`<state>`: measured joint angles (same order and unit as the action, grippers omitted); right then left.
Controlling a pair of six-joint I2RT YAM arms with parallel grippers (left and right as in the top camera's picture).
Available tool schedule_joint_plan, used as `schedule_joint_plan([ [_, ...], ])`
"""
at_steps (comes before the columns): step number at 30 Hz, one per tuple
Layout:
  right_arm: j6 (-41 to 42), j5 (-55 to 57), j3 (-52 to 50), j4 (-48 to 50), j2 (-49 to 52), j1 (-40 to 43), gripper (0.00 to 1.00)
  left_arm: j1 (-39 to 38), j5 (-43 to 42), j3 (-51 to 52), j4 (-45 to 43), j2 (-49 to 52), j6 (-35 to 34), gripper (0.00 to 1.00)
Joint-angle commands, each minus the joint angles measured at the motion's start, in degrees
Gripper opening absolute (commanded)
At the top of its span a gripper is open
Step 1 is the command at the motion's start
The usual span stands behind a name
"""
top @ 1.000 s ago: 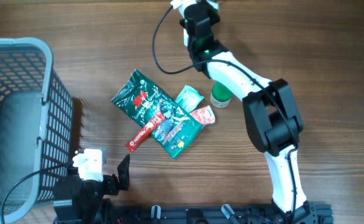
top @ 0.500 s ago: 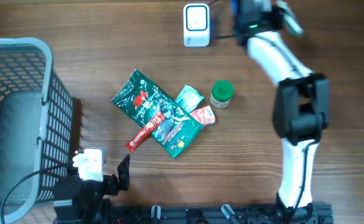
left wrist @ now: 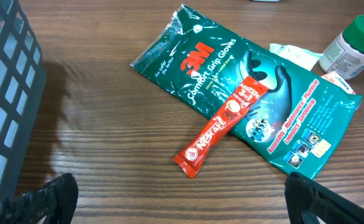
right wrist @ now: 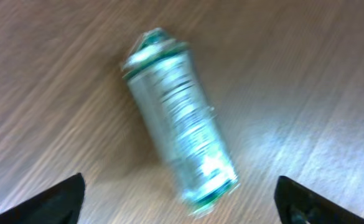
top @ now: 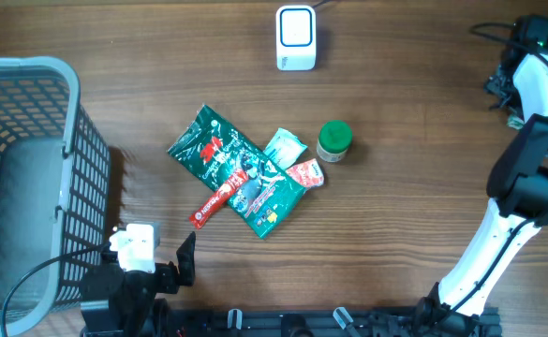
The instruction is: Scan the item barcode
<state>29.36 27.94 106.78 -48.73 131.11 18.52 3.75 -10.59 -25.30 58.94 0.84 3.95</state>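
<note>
Right claw wide open; blurred silver tube just ahead, just released, on table.

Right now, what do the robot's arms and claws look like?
The right arm has white tubular links with bulky black joints and a thin black cable near its wrist. The left arm is black, topped by a white block, with a looping black cable attached. The left claw and right claw have black fingers.
</note>
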Motion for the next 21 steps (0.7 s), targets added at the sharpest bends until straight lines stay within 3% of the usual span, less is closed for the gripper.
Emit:
schedule_joint_plan([
  [1, 2.75, -3.04, -0.22, -0.07, -9.9, -7.19, 0.99, 0.22, -0.48, 0.0, -0.24, -0.35, -0.35, 1.0],
  [5, 10.16, -5.22, -0.22, -6.16, -21.31, -15.72, 1.0, 0.22, -0.48, 0.0, -0.24, -0.35, -0.35, 1.0],
  [8, 11.13, -20.5, -0.22, -9.25, -25.62, -21.22, 1.0, 0.22, -0.48, 0.0, -0.24, -0.35, -0.35, 1.0],
  [9, 8.74, -27.54, -0.24, -10.95, -25.62, -22.51, 1.0, 0.22, -0.48, 0.0, -0.24, -0.35, -0.35, 1.0],
  [11, -5.57, -39.12, -2.56, -15.89, -24.83, -26.16, 1.0, 0.22, -0.48, 0.0, -0.24, -0.35, -0.33, 1.0],
  [13, -10.75, -40.09, -6.93, -17.27, -24.81, -29.09, 1.0, 0.22, -0.48, 0.0, -0.24, -0.35, -0.33, 1.0],
  [16, -17.66, -39.58, -14.53, -11.8, -24.74, -33.31, 1.0, 0.22, -0.48, 0.0, -0.24, -0.35, -0.35, 1.0],
  [21, -19.63, -37.13, -19.26, -5.03, -24.59, -34.8, 1.0, 0.22, -0.48, 0.0, -0.24, -0.35, -0.33, 1.0],
])
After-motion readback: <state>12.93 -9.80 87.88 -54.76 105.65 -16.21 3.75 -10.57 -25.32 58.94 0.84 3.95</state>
